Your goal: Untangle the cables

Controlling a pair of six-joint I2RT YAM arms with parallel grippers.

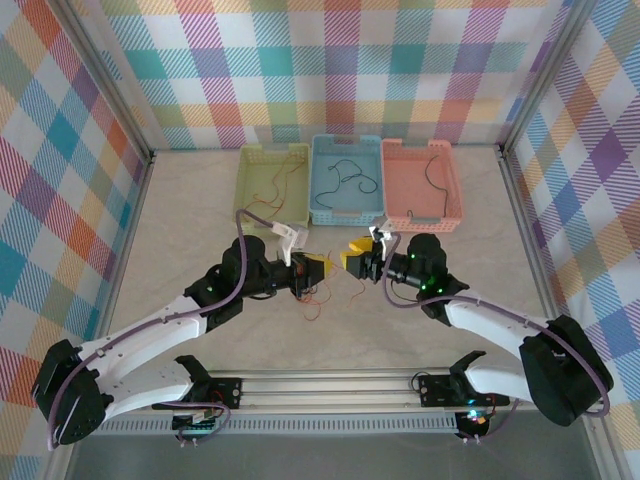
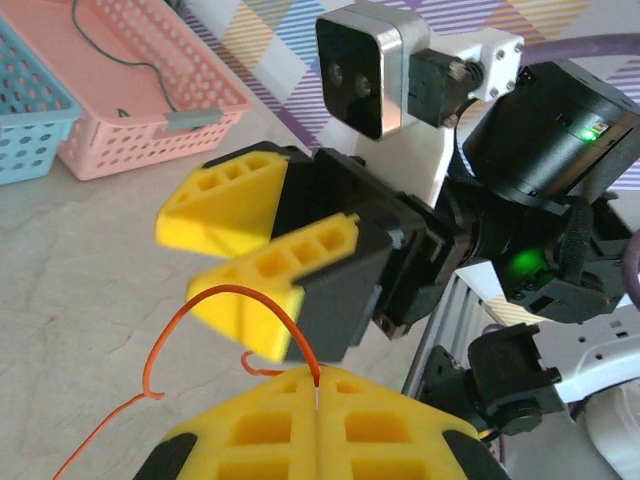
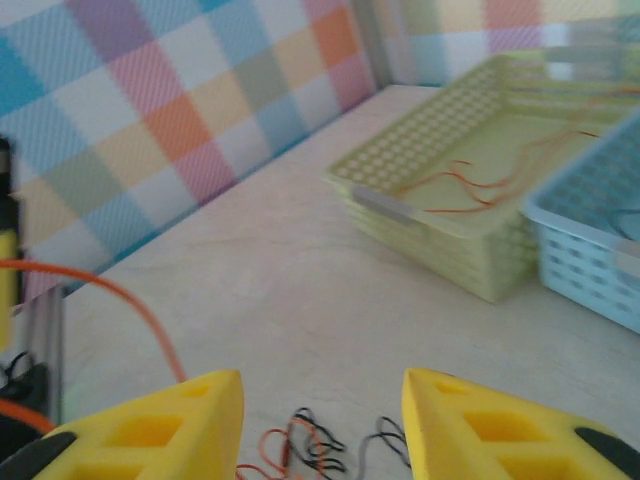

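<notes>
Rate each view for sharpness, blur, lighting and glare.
Top external: evenly lit and sharp, with soft shadows and no glare. Left wrist: the thin orange wire is crisp, while the yellow-fingered right claw smears at its edges. Right wrist: soft throughout, with the yellow-green perforated plastic basket blurred.

Top camera overhead; wrist cameras low, close, both seeing blue basket point(image 1: 346, 218).
</notes>
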